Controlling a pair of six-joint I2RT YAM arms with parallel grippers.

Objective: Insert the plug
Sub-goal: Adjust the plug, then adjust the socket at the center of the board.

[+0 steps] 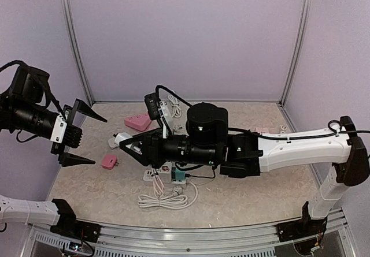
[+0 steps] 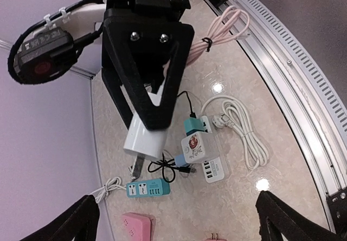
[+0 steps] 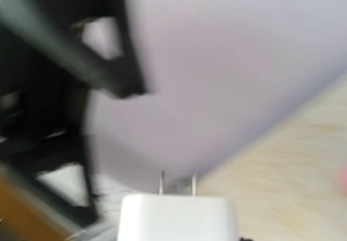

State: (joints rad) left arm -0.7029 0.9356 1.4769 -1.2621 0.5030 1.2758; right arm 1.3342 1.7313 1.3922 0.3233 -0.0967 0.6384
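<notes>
Prongs (image 3: pixel 178 184) of the white rectangular plastic plug (image 2: pixel 143 141), clamped in the right gripper (image 1: pixel 128 146), are aimed along its fingers toward the spread, empty left gripper (image 1: pixel 98 141), while the white socket strip (image 2: pixel 216 170) is seen below, off that axis.

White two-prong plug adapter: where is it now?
The white plug adapter sits in the right gripper, above the left part of the table; in the left wrist view it is just left of the white power strip, above the teal power strip.

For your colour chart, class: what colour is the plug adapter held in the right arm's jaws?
White plug adapter; left wrist view shows it best.
</notes>
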